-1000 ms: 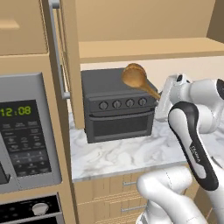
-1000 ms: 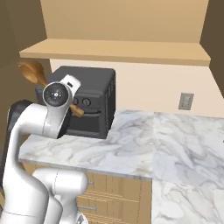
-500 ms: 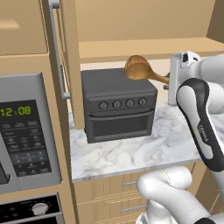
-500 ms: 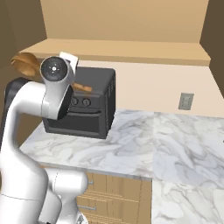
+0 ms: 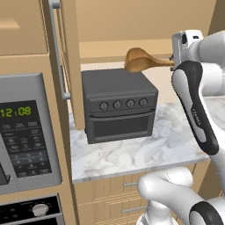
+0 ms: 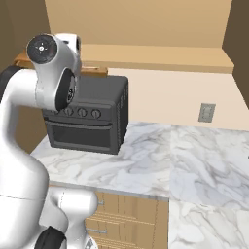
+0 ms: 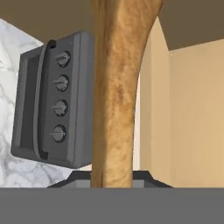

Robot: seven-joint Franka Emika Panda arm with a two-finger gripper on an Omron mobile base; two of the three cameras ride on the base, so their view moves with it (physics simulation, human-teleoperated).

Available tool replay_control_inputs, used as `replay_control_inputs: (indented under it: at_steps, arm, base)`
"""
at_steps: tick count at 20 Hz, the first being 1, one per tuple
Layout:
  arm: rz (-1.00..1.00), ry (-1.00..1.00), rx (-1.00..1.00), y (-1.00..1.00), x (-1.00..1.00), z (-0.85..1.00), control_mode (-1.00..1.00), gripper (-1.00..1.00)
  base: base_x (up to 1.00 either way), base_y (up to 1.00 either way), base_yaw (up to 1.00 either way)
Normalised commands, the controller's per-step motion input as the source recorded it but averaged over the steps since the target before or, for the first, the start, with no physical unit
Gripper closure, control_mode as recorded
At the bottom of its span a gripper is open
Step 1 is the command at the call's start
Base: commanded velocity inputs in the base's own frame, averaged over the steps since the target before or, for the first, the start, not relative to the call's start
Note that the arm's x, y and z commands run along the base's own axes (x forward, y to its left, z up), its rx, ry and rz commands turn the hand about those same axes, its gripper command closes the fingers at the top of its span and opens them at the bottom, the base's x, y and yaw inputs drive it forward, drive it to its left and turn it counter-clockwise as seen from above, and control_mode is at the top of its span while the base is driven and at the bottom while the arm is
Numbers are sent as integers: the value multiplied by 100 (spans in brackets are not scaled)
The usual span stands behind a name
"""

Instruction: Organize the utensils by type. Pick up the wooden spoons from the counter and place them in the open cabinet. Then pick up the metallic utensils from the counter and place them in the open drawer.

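Wooden spoon (image 5: 141, 61): clamped in gripper (image 5: 175, 61), bowl beyond it above toaster oven (image 5: 117, 103); hand view adds oven's knobs beside the handle.

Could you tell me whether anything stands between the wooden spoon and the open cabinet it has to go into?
Nothing visible does. The gripper holds the wooden spoon by its handle, in the air above the toaster oven, bowl toward the open cabinet. The oven sits below that path, not across it.
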Motion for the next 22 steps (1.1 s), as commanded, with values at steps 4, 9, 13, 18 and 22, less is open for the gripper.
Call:
replay_control_inputs:
  at_steps: [4, 9, 13, 18, 22]
  arm:
    - [-1, -12, -10, -2, 29, 39, -100, 100]
    - [0, -1, -1, -6, 42, 36, -100, 100]
    - [5, 0, 0, -1, 47, 12, -100, 100]
    - [9, 0, 0, 0, 52, 10, -100, 100]
    - [12, 0, -3, 0, 25, -11, -100, 100]
  base:
    - [0, 0, 0]
    - [0, 0, 0]
    - [0, 0, 0]
    - [0, 0, 0]
    - [0, 0, 0]
